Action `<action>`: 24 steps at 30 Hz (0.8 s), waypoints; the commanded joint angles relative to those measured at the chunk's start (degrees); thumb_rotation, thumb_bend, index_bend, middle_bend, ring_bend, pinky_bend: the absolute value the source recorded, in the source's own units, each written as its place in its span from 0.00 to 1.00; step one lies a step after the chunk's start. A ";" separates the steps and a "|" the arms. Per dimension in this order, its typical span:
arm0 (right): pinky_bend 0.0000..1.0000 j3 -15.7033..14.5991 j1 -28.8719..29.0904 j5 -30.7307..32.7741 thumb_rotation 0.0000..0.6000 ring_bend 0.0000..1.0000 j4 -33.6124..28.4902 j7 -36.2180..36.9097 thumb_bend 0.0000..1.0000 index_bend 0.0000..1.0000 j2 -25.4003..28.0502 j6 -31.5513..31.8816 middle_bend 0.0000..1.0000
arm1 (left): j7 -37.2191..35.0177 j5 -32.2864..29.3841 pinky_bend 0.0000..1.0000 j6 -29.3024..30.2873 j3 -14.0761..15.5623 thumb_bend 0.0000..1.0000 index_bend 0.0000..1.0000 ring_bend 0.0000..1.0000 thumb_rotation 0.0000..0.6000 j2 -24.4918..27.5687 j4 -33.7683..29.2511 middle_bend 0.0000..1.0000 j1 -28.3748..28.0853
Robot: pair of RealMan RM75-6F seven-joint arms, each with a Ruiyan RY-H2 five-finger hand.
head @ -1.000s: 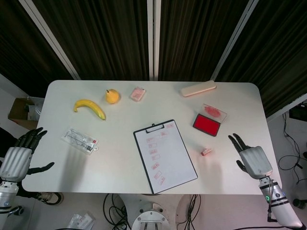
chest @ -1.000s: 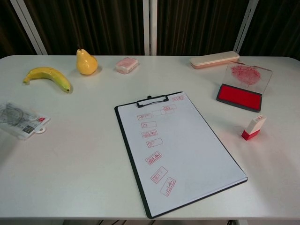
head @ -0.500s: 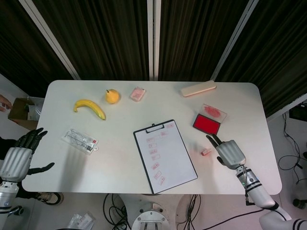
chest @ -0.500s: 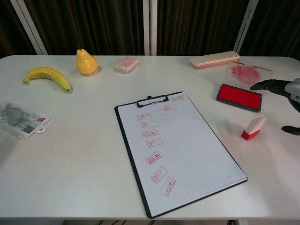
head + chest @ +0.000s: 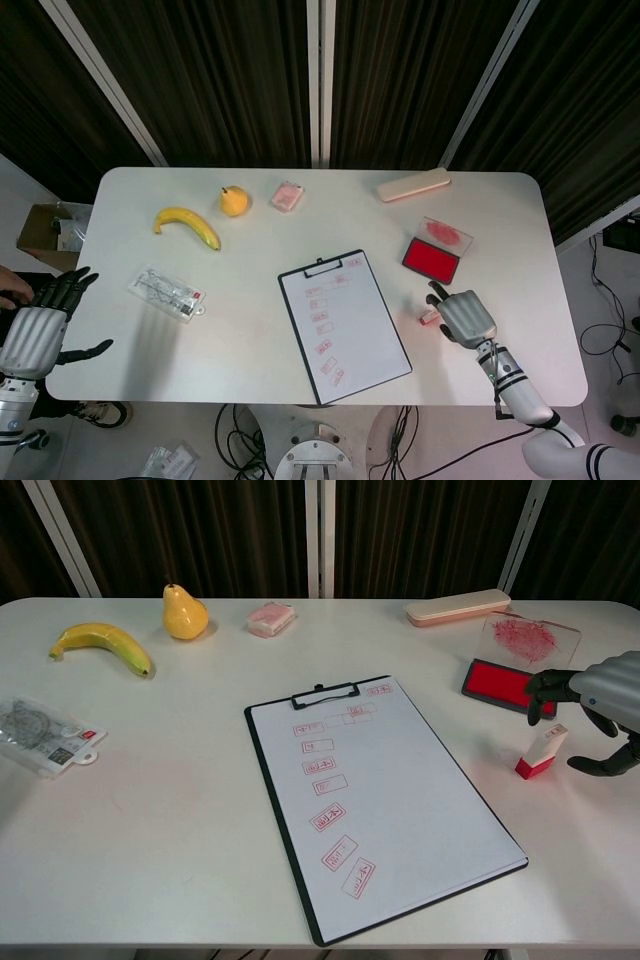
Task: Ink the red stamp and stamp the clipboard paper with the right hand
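We are holding our right hand [image 5: 598,712] just above the red stamp [image 5: 540,752], fingers apart and curled downward around it without closing; from the chest view the stamp is standing upright on the table between the dark fingertips [image 5: 541,688] and the thumb, and we cannot tell whether any of them is touching it. In the head view the right hand [image 5: 464,317] is leaving most of the stamp [image 5: 430,318] in view at the hand's left edge. Just beyond the hand the red ink pad [image 5: 503,684] is lying open, with its clear, red-smeared lid [image 5: 531,638] behind it. To the left of the stamp, near but apart, the clipboard [image 5: 290,852] is lying at a slant with its paper [image 5: 400,790] carrying a column of red imprints. Farther back a pale pencil case [image 5: 457,607] is lying near the far edge.

Our left hand [image 5: 35,328] is hanging off the table's left edge, fingers spread and holding nothing.

The white table [image 5: 170,810] is also carrying a banana [image 5: 102,644], a pear [image 5: 185,613], a small pink packet [image 5: 271,618] and a clear plastic packet [image 5: 45,738]. Behind it dark curtains [image 5: 220,70] with pale vertical rails are hanging.
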 commanded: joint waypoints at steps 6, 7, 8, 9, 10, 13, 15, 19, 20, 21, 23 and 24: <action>0.90 -0.35 0.56 0.21 1.00 0.67 1.34 0.16 0.24 0.39 -1.46 0.60 0.20 | -0.19 -0.18 0.19 -0.16 0.06 0.09 0.11 0.09 0.82 -0.13 0.27 0.07 0.01; 0.90 -0.39 0.64 0.26 1.00 0.67 1.47 0.21 0.24 0.40 -1.63 0.64 0.20 | -0.25 -0.22 0.19 -0.18 0.06 0.09 0.11 0.09 0.82 -0.17 0.37 0.07 0.01; 0.90 -0.40 0.71 0.31 1.00 0.67 1.58 0.24 0.24 0.40 -1.74 0.68 0.20 | -0.29 -0.24 0.19 -0.19 0.06 0.09 0.11 0.09 0.82 -0.19 0.42 0.07 0.01; 0.90 -0.42 0.77 0.34 1.00 0.67 1.69 0.23 0.24 0.41 -1.86 0.76 0.20 | -0.34 -0.27 0.19 -0.21 0.05 0.09 0.11 0.09 0.82 -0.20 0.48 0.07 0.00; 0.90 -0.44 0.83 0.37 1.00 0.67 1.85 0.14 0.25 0.41 -2.01 0.88 0.21 | -0.42 -0.31 0.19 -0.22 0.05 0.09 0.11 0.09 0.82 -0.20 0.55 0.07 0.01; 0.90 -0.53 1.00 0.61 1.00 0.67 2.13 -0.13 0.25 0.42 -2.31 0.95 0.21 | -0.63 -0.39 0.19 -0.19 0.04 0.09 0.11 0.09 0.82 -0.24 0.74 0.07 0.04; 0.90 -0.62 1.08 0.80 1.00 0.67 2.23 -0.32 0.25 0.42 -2.45 0.90 0.22 | -0.75 -0.44 0.19 -0.21 0.05 0.09 0.11 0.09 0.82 -0.28 0.87 0.07 0.06; 0.90 -0.72 1.18 1.32 1.00 0.67 2.43 -0.71 0.26 0.44 -2.75 0.94 0.22 | -1.12 -0.54 0.19 -0.22 0.11 0.09 0.11 0.09 0.82 -0.42 1.25 0.07 0.13; 0.90 -0.76 1.20 1.41 1.00 0.67 2.49 -0.76 0.26 0.45 -2.80 0.95 0.22 | -1.20 -0.55 0.19 -0.20 0.11 0.09 0.11 0.09 0.82 -0.42 1.32 0.07 0.15; 0.90 -0.80 1.21 1.49 1.00 0.67 2.54 -0.79 0.26 0.46 -2.85 0.97 0.22 | -1.26 -0.55 0.19 -0.17 0.12 0.09 0.11 0.09 0.82 -0.44 1.38 0.07 0.17; 0.90 -0.84 1.26 1.58 1.00 0.67 2.62 -0.86 0.26 0.47 -2.95 1.09 0.23 | -1.39 -0.54 0.19 -0.14 0.12 0.09 0.11 0.09 0.82 -0.44 1.50 0.07 0.18; 0.90 -0.87 1.29 1.59 1.00 0.67 2.65 -0.89 0.26 0.47 -2.99 1.15 0.23 | -1.44 -0.53 0.19 -0.12 0.13 0.09 0.11 0.09 0.82 -0.45 1.55 0.07 0.19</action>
